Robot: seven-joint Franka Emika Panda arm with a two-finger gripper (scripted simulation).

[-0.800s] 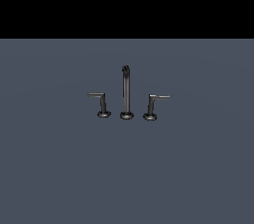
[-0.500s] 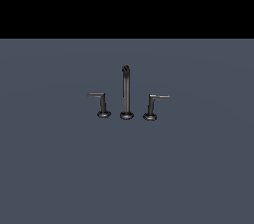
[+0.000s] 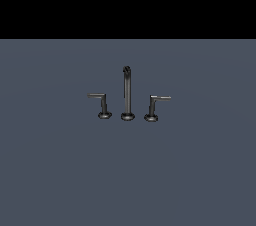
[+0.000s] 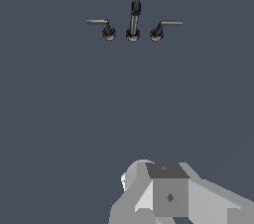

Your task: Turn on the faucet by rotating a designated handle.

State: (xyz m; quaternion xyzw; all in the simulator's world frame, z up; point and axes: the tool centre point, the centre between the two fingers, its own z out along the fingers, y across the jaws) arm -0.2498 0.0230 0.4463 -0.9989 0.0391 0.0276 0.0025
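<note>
Filling the near edge of the wrist view, grey blocky body of the gripper point(image 4: 168, 196), fingertips out of frame, so cannot tell whether spread or closed; nothing seen between them. Hanging well apart from the faucet point(image 3: 128, 99), over bare grey-blue floor point(image 3: 128, 180). Not showing at all in the exterior view. Farther out, standing upright on that floor, three small dark metal pieces in a row, each on its own round base. At the exterior view's left, the designated handle point(image 3: 101, 104), short post with thin arm pointing left, level and untouched. Just beside it, in the middle, the tall spout point(image 3: 127, 92) with curved tip. At the exterior view's right, the mirrored lever point(image 3: 156, 106), arm pointing right. Same order in the wrist view: handle point(image 4: 102, 26), spout point(image 4: 134, 21), other lever point(image 4: 163, 28). Beyond the floor, plain black background point(image 3: 128, 2).
</note>
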